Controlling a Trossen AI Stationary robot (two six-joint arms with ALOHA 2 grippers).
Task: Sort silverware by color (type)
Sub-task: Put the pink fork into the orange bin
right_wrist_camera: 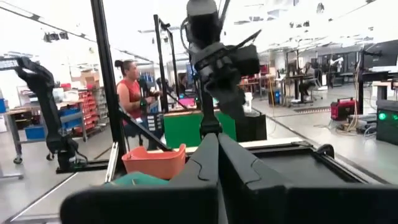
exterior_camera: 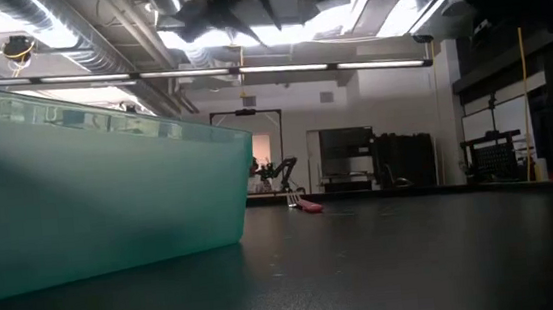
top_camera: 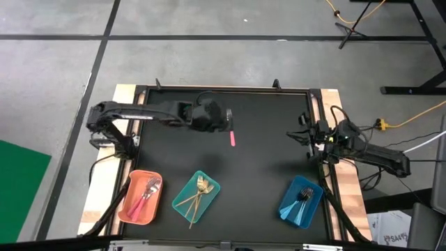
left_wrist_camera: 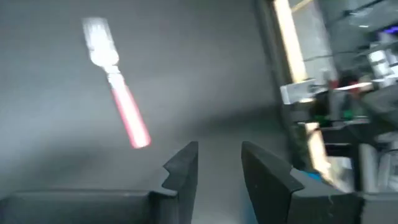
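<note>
At about eight o'clock on the black table [top_camera: 265, 167] sits the orange tray [top_camera: 130, 209], holding pink-handled silverware [top_camera: 145, 196]. Just right of it, near six o'clock, the teal tray [top_camera: 209, 197] carries gold silverware [top_camera: 198, 192].

Toward eleven o'clock the left gripper [top_camera: 228, 117] hovers above the mat, its fingers [left_wrist_camera: 183, 171] apart with a clear gap between them and nothing held. A lone pink-handled fork [top_camera: 232, 138] lies flat on the mat at roughly five o'clock from that gripper, near it but not touching; in the left wrist view the fork [left_wrist_camera: 118, 93] lies ahead of the fingertips, its silver head pointing away.

At four o'clock the blue tray [top_camera: 291, 209] holds light-blue-handled silverware [top_camera: 304, 195]. At three o'clock, by the table's edge, the right gripper [top_camera: 304, 130] waits with its fingers [right_wrist_camera: 202, 165] pressed together, empty.
</note>
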